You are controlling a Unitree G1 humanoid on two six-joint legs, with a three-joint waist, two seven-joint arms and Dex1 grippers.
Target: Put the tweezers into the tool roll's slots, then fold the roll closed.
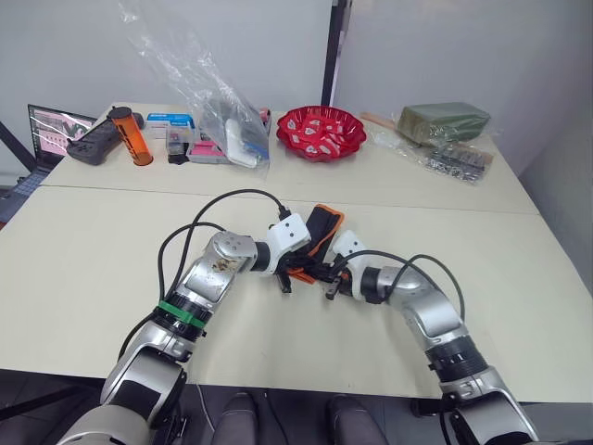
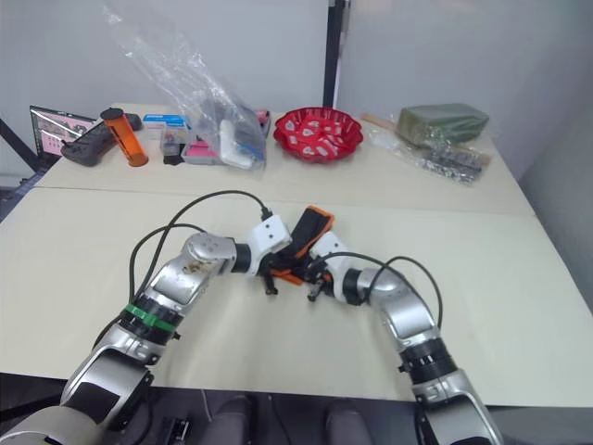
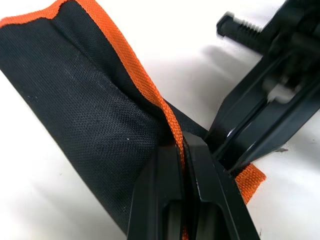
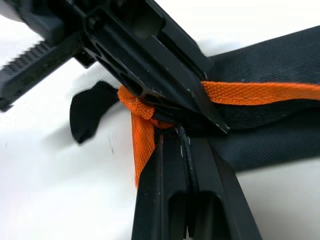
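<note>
The tool roll point(image 1: 323, 223) lies in the middle of the table with its black outer fabric and orange edge binding point(image 3: 127, 62) showing. My left gripper point(image 3: 182, 146) is shut on that orange binding at the roll's near end. My right gripper point(image 4: 180, 137) is shut on the black fabric beside the orange edge point(image 4: 260, 91), right beside the left gripper's fingers point(image 4: 150, 60), so both meet at one corner point(image 1: 302, 274). A short black strap end point(image 4: 89, 112) sticks out by that corner. The tweezers and the slots are hidden; only the roll's outside shows.
Along the far side of the table stand a red bowl point(image 1: 321, 133), a clear plastic bag of items point(image 1: 220, 116), an orange cylinder point(image 1: 131, 137), a black case point(image 1: 91, 146), a green pack point(image 1: 443, 120) and a laptop point(image 1: 54, 130). Bare tabletop point(image 1: 102, 260) surrounds the roll.
</note>
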